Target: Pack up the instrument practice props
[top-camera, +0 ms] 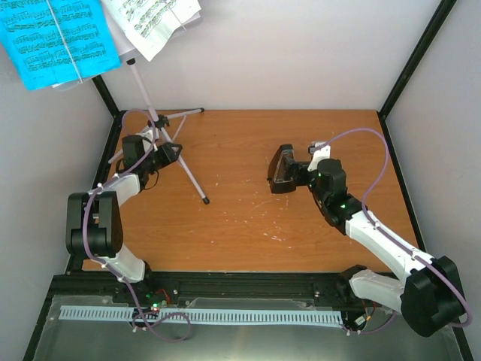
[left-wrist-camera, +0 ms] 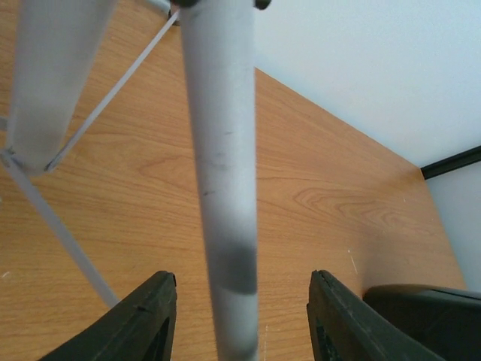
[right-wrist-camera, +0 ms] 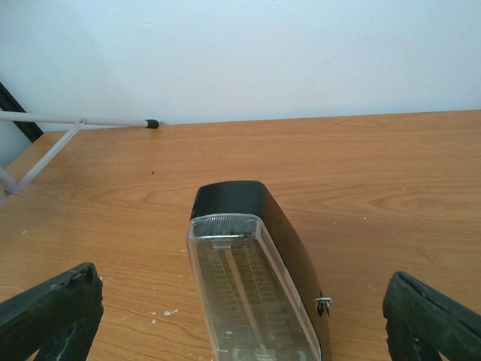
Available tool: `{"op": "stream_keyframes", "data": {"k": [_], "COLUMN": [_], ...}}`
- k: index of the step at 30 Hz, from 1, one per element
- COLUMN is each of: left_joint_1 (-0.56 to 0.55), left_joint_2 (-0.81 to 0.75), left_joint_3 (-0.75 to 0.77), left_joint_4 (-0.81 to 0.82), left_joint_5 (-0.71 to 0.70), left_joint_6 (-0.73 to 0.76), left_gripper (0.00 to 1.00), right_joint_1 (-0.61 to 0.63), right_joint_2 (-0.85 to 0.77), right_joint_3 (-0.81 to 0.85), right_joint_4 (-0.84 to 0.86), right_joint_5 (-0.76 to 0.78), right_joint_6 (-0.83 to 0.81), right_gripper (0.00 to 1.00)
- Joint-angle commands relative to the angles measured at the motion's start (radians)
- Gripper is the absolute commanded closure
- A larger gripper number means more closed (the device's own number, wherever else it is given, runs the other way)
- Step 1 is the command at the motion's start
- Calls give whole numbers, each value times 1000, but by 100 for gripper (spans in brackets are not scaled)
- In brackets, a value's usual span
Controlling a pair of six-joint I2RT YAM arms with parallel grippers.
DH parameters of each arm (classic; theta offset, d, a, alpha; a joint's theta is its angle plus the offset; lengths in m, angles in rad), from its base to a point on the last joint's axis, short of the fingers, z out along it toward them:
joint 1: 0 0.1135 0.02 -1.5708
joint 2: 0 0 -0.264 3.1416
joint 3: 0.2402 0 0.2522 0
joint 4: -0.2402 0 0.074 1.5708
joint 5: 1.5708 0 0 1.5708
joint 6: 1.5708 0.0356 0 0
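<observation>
The left gripper [left-wrist-camera: 239, 312] is held with fingers spread, and a leg of the stand [left-wrist-camera: 222, 150] is seen between them, not touched. The right gripper [right-wrist-camera: 244, 304] is spread wide around the metronome [right-wrist-camera: 240, 248] on the table [top-camera: 248, 226]. The sheets [top-camera: 52, 37] are kept up on the stand.

A thin silver tripod music stand [top-camera: 147, 96] stands at the far-left corner of the bench [top-camera: 248, 226]. Its three slim legs are spread and tipped with black feet, and one leg reaches toward the bench's middle. At its top sit a blue music sheet [top-camera: 56, 37] and, just to its right, a white music sheet [top-camera: 154, 19], both printed with black staves. Well apart, right of centre, a black pyramid metronome [top-camera: 284, 169] stands on the wood, its clear cover [right-wrist-camera: 244, 301] facing the front and a small silver key [right-wrist-camera: 323, 304] on its side.
</observation>
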Motion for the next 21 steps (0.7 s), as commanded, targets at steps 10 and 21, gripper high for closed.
{"op": "stream_keyframes", "data": {"k": [10, 21], "left_joint_1": [-52, -98], "left_joint_2": [69, -1], "left_joint_3": [67, 6], "left_joint_4": [45, -11], "left_joint_5": [28, 147], "left_joint_6": [79, 211], "left_gripper": [81, 100], "right_joint_1": [-3, -3], "right_joint_2": [-124, -213], "right_joint_3": [-36, -47], "right_joint_4": [-114, -176], "right_joint_5": [52, 64], "right_joint_6": [28, 42], "right_gripper": [0, 0]}}
